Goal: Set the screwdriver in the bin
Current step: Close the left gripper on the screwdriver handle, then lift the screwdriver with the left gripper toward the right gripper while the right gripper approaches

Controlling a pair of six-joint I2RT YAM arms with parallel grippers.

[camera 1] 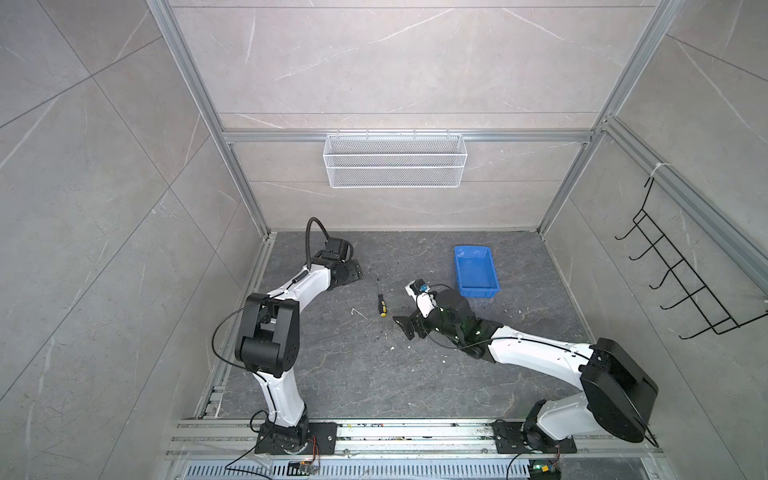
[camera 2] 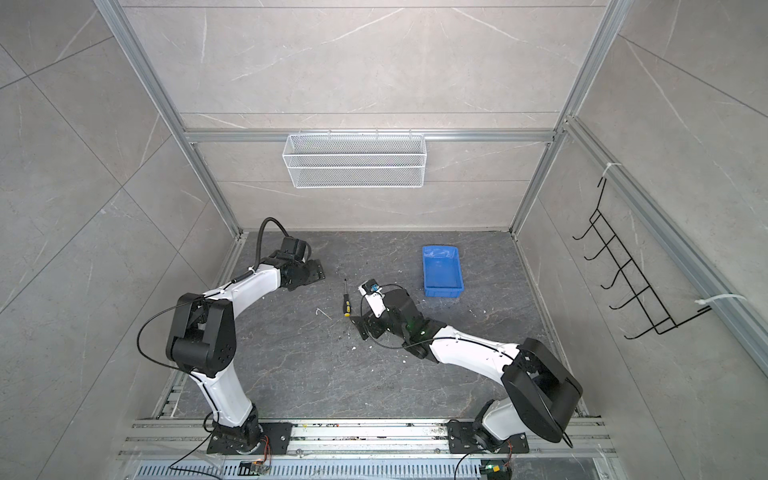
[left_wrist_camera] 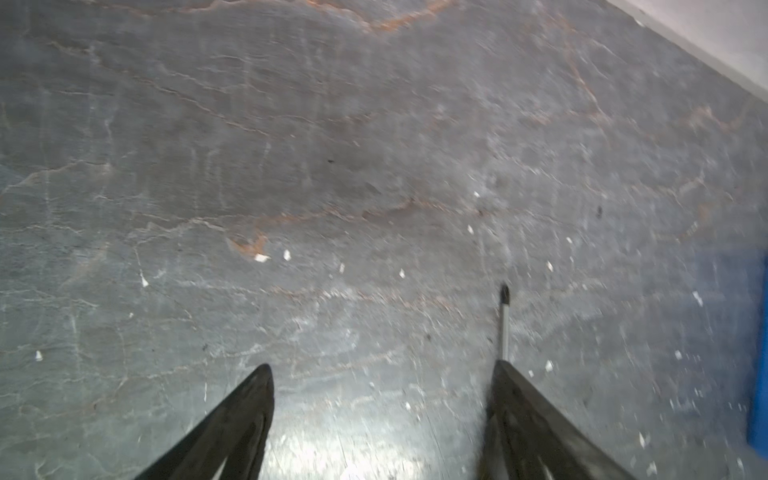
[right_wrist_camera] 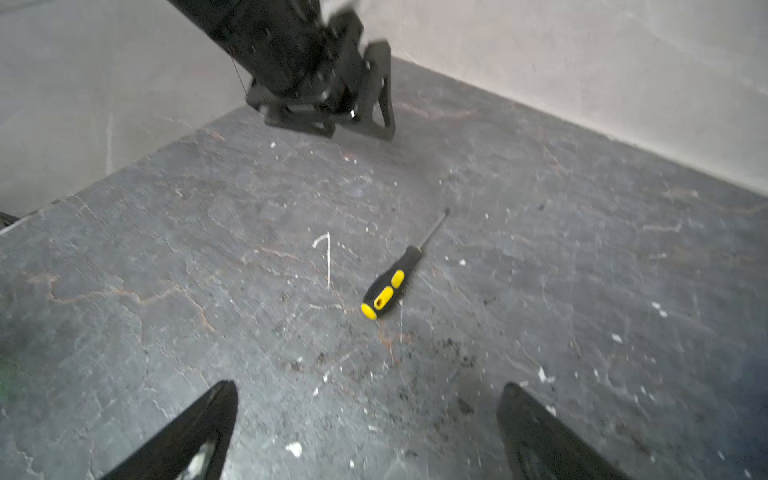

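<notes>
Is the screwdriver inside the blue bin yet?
No, it is out. The screwdriver lies flat on the floor, apart from the bin, which looks empty.

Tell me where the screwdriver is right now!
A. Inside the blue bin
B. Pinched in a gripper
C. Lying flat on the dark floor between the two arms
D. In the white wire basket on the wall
C: the screwdriver lies flat on the dark floor between the two arms, apart from the bin, and neither open gripper touches it.

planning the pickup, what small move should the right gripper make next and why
Probably ease the right gripper back to make room for the left gripper to take the screwdriver: the left jaws stand open, the screwdriver lies free on the floor just ahead of them, and the bin sits on the right arm's side.
</notes>
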